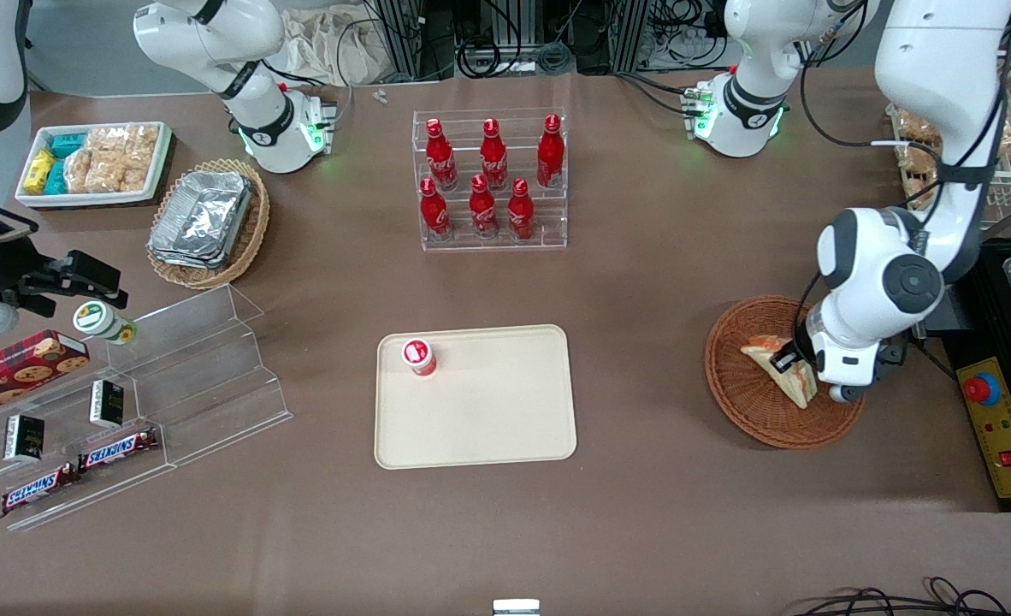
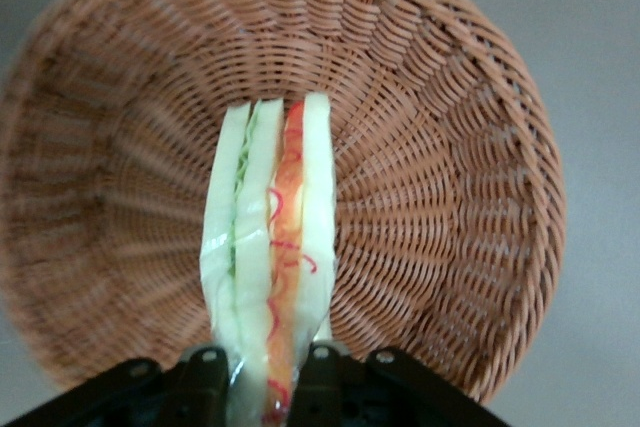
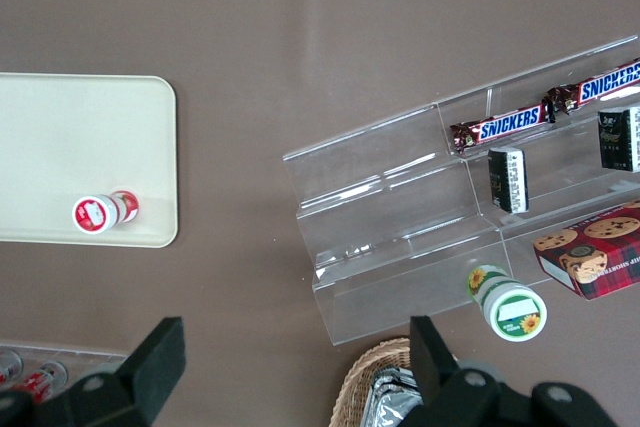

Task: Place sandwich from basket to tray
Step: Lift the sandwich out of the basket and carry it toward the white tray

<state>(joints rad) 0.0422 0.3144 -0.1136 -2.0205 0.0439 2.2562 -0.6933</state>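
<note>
Snack bars: nearest the front camera, on a clear stepped display at about 8 o'clock on the table, toward the parked arm's end; two brown wrappers read "SNICKERS".
Tray: cream-beige rectangle near the table's centre, a little nearer the camera than the middle; a small red-and-white capped cup stands on its 10 o'clock corner, the rest of its surface bare.
Basket: round reddish-brown wicker, at about 3 o'clock from the tray, toward the working arm's end.
Sandwich: wrapped white-bread wedge with green and red-orange filling, in the basket, standing on edge between the fingers.
Gripper: low over the basket, clenched on the sandwich, one dark finger pressed to each bread face in the wrist view.
Step in hand: judged as the lift out of the basket. Raise straight up until the wedge clears the wicker rim, keep the squeeze light so soft bread is not crushed, then carry toward 9 o'clock and set down on bare tray, away from the cup.
Bottles: six red bottles on a clear rack at 12 o'clock from the tray; white script shows, too small to read surely.
Other writing: a red cookie box by the display carries no legible text.
</note>
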